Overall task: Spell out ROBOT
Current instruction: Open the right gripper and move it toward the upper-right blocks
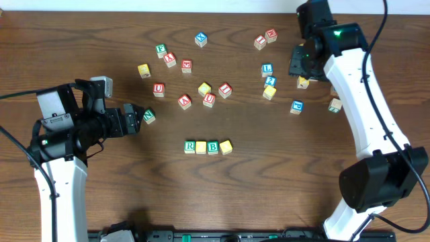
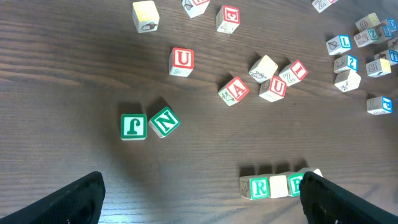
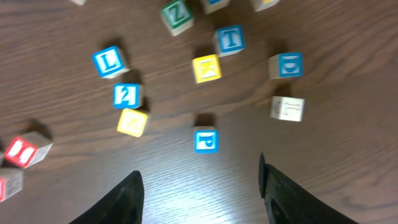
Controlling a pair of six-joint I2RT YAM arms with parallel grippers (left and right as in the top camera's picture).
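Low in the centre of the overhead view, four cubes stand in a touching row: R [image 1: 190, 146], a yellow cube [image 1: 201, 146], B [image 1: 213, 146] and a second yellow cube [image 1: 226, 146]. At middle left, the left claw [image 1: 136, 115] points right, its jaws spread wide with nothing between them. N [image 1: 148, 116] lies just beyond its tips, and in the wrist view it sits clear of both. At upper right, the right claw [image 3: 199, 171] hangs over scattered cubes with its jaws apart, holding nothing. In its wrist view, P [image 3: 205, 140] lies just ahead of the gap, touching neither jaw. T [image 3: 230, 39] sits farther up, near the top edge. In the overhead view the arm seems to hide T.
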